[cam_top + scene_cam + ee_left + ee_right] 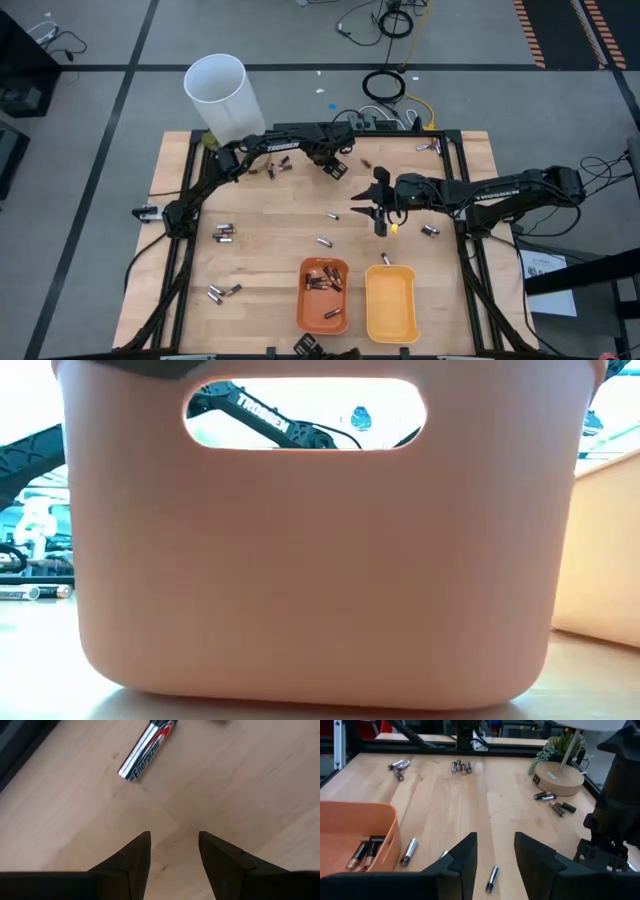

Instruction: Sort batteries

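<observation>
Filling nearly the whole low view, the orange tray's wall (300, 560) blocks everything, so no batteries are shown there except a couple at far left. From above, loose batteries (223, 233) are scattered over the table (270, 260), with several already dropped in the orange tray (322, 294); the yellow tray (390, 305) looks empty. The left gripper (173, 849) is spread, empty, just short of a silvery Energizer cell (146, 751) toward the frame's top. That cell could easily be nudged and rolled away if approached off-centre. The right gripper (495, 851), mid-frame from above, is parted too, nothing held, over another cell (491, 878).
</observation>
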Controlling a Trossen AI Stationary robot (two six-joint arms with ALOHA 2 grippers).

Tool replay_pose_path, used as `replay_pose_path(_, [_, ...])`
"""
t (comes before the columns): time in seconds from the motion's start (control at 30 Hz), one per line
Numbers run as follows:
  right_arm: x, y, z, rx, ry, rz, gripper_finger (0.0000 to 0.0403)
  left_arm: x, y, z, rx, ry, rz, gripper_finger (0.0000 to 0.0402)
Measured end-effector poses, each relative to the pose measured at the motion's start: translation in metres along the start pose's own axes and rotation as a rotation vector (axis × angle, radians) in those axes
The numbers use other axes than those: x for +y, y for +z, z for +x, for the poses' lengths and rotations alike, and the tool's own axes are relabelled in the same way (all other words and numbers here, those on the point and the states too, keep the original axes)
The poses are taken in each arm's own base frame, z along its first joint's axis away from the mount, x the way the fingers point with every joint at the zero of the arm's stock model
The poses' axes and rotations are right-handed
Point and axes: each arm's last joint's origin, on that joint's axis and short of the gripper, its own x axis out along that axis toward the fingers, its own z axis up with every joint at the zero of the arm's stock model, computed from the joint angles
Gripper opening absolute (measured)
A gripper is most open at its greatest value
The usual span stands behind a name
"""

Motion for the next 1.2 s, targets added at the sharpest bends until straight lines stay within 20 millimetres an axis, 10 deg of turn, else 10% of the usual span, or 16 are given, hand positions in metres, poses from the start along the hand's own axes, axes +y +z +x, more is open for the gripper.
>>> replay_pose_path(0.23, [0.0, -0.002, 0.0, 0.018, -0.005, -0.006, 0.0121, -0.001, 0.001, -0.018, -0.035, -0.022, 0.058, 0.0177])
replay_pose_path(0.67, [-0.004, -0.008, -0.001, 0.081, -0.153, 0.047, 0.0121, -0.024, -0.026, -0.145, -0.263, -0.052, 0.359, 0.0177])
replay_pose_path(0.93, [-0.01, -0.015, -0.007, 0.158, -0.308, 0.14, 0.0121, -0.007, -0.089, -0.198, -0.379, -0.015, 0.407, 0.0177])
replay_pose_path(1.2, [-0.038, -0.02, -0.011, 0.211, -0.466, 0.239, 0.0121, 0.016, -0.174, -0.171, -0.641, -0.267, 0.341, 0.0177])
